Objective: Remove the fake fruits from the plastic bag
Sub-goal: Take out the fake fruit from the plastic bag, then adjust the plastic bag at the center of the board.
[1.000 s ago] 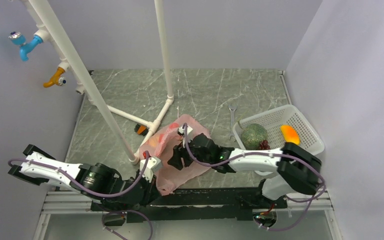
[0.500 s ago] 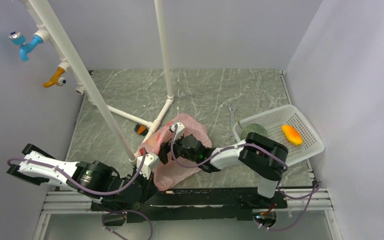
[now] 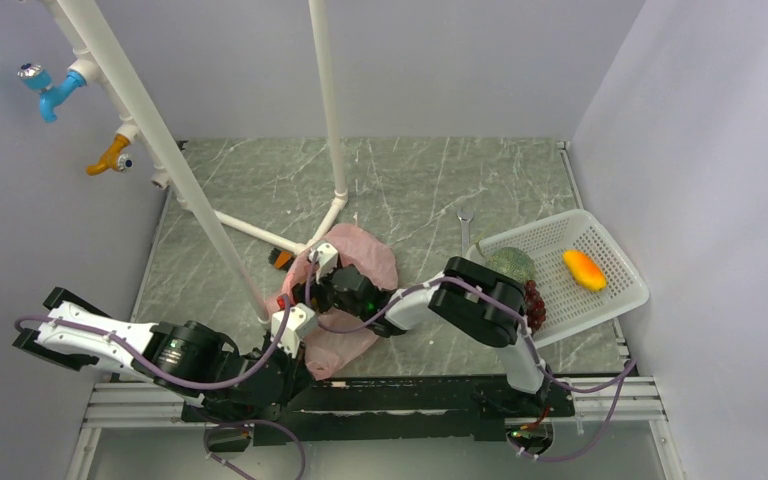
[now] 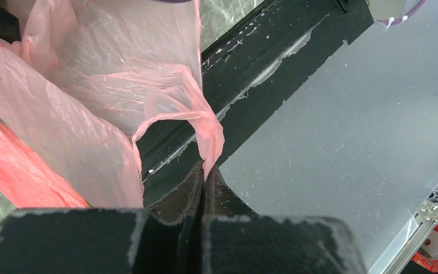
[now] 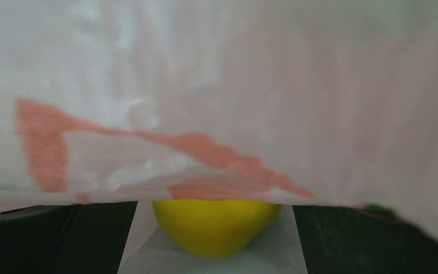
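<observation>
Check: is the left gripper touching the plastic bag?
Touching. Left wrist view: left gripper is shut on the plastic bag, loop handle pinched between its fingertips.

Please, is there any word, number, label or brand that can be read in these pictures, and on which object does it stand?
No text can be read.
The plastic bag carries red printed marks, but they are blurred shapes and show no legible letters.
The white basket shows no label.
</observation>
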Robot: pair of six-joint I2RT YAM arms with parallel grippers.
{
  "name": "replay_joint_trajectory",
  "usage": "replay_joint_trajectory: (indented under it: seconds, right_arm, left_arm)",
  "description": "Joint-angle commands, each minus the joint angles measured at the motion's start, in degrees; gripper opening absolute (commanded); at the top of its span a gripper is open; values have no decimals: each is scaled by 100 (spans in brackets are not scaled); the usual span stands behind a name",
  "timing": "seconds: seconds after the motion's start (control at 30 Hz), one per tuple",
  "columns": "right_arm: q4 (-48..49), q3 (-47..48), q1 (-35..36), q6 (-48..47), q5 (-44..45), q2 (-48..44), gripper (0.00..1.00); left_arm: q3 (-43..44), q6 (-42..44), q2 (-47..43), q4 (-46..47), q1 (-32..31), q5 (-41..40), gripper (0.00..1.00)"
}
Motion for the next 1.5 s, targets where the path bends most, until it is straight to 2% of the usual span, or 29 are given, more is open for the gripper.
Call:
replay_joint_trajectory:
  seconds: [0.0, 0.1, 0.13, 0.23, 0.27, 0.47, 0.6, 0.77, 1.0, 1.17, 1.3, 1.4, 1.47]
  right_arm:
    - [-106, 566, 11, -91, -113, 291, 96]
    - [-103, 566, 6, -32, -80, 273, 83]
    - [-166, 561, 9, -26, -60, 231, 75]
    - [-546, 551, 5, -53, 19, -83, 35]
    - [-611, 476, 10, -66, 29, -254, 30]
    - [-947, -546, 7, -48, 216, -1750, 16]
    - [-1410, -1281, 8, 186, 752, -2925, 10]
    - [-2206, -1876, 9, 268, 1211, -4241, 8]
    - [-3452, -2247, 15, 195, 1614, -5942, 8]
    - [-4290, -2259, 13, 381, 1657, -7325, 8]
    - [-4857, -2258, 8, 299, 2009, -8355, 11]
    - [-5273, -2086, 10, 156, 2354, -8695, 12]
    - [-5481, -1973, 9, 43, 2469, -8773, 12]
  left_arm:
    - [40, -86, 40, 120, -44, 93, 0]
    - [15, -107, 65, 142, -42, 114, 0]
    - [6, -107, 72, 159, -40, 123, 0]
    - [-36, -95, 130, 207, -40, 144, 0]
    - [-51, -104, 154, 201, -40, 162, 0]
    - [-364, -472, 35, -84, -40, 350, 0]
    - [-764, -718, -209, -86, -40, 460, 0]
    - [-1062, -872, -338, -84, -40, 466, 0]
    - [-1448, -1284, -412, -67, -40, 692, 0]
    - [-1757, -2180, -493, -269, -38, 859, 0]
    - [-2000, -2299, -574, 426, -32, 575, 0]
    - [-2164, -2413, -497, 760, 41, 393, 0]
    - [-2297, -2161, -375, 1237, 211, 440, 0]
